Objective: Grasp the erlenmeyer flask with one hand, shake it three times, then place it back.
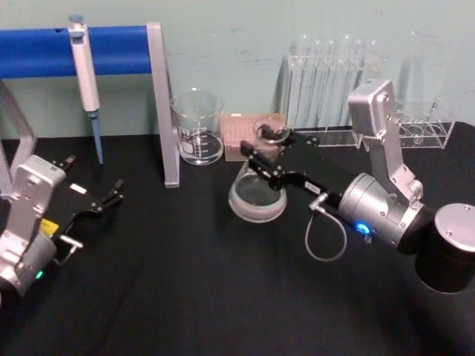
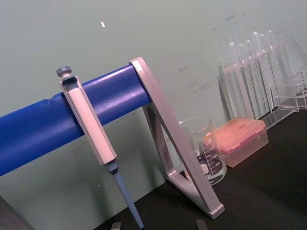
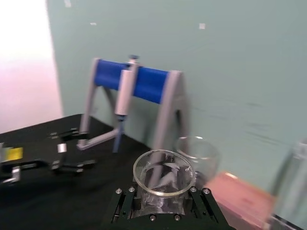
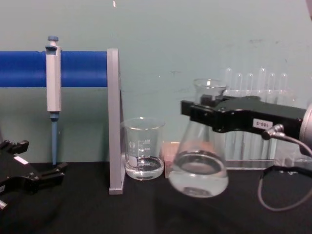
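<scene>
The clear erlenmeyer flask [image 4: 199, 168] hangs above the black table, tilted, with a little liquid in its wide base. My right gripper [image 4: 202, 112] is shut on its neck just under the flared rim. From the head view the flask [image 1: 256, 196] sits at the table's middle, and the right gripper [image 1: 261, 159] reaches it from the right. The right wrist view looks down on the flask's rim [image 3: 164, 172] between the gripper's fingers [image 3: 125, 201]. My left gripper [image 1: 104, 202] rests open at the left of the table, holding nothing.
A glass beaker [image 1: 198, 126] stands just behind and left of the flask, beside a stand with a blue bar [image 1: 111, 50] that holds a pipette [image 1: 85, 81]. Behind are a pink box [image 1: 241, 136] and a test tube rack [image 1: 334, 81]. The black cylinder [image 1: 449, 252] at the right is part of my right arm.
</scene>
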